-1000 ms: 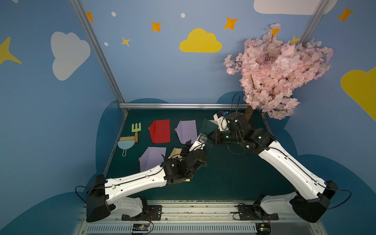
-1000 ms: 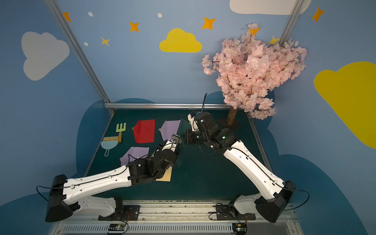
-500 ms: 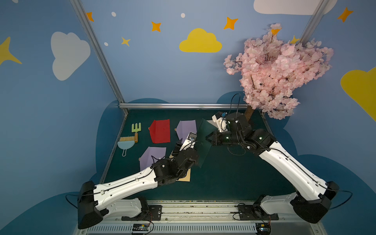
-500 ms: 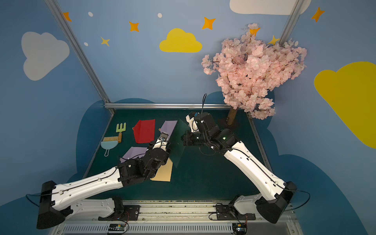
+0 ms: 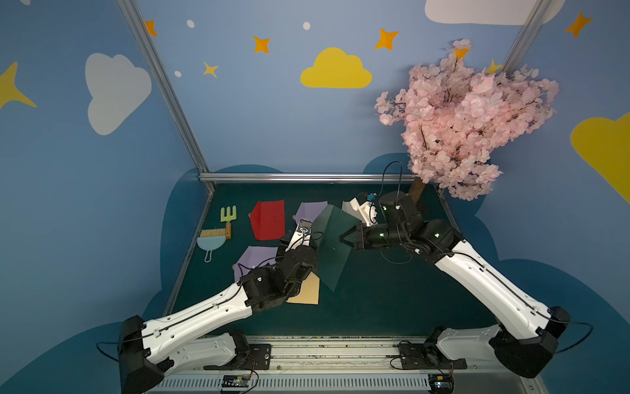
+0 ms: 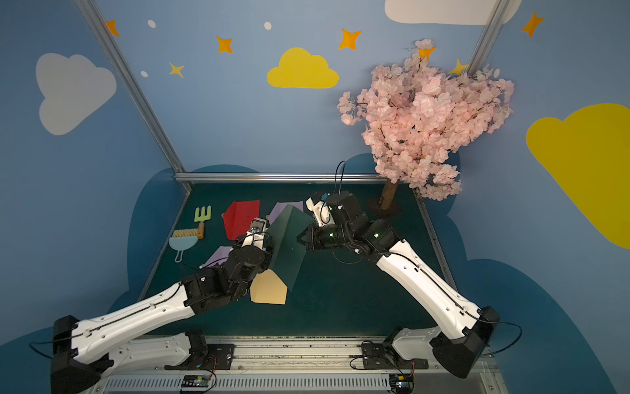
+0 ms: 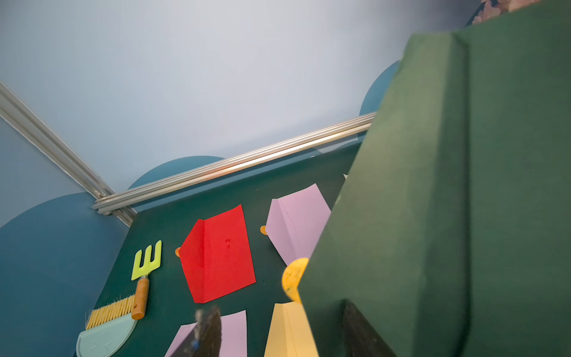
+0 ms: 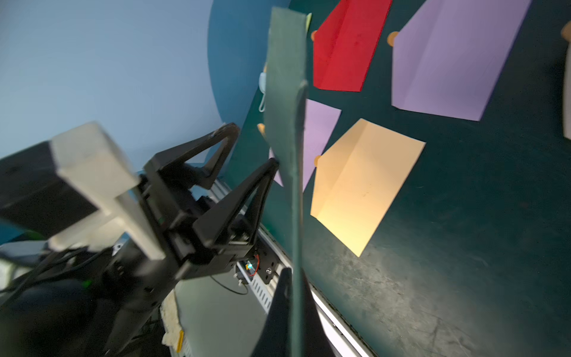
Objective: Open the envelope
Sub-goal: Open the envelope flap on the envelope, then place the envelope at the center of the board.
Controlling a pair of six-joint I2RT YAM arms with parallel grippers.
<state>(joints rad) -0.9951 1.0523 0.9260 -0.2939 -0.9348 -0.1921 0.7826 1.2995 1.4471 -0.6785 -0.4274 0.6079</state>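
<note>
Green envelope (image 5: 332, 245) is held up in the air above the surface (image 5: 392, 293); right claw (image 5: 341, 238) is pressed together on one edge, pinching the paper; left claw (image 8: 254, 144) stands spread at the opposite face, one fingertip (image 8: 270, 165) seemingly touching it, though blur hides the contact; red envelope (image 5: 267, 220) and tan envelope (image 5: 306, 290) lie flat on the surface beneath.

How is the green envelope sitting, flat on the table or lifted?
Lifted and on edge: the right hand is shut on the green envelope, which hangs clear of the table.
</note>
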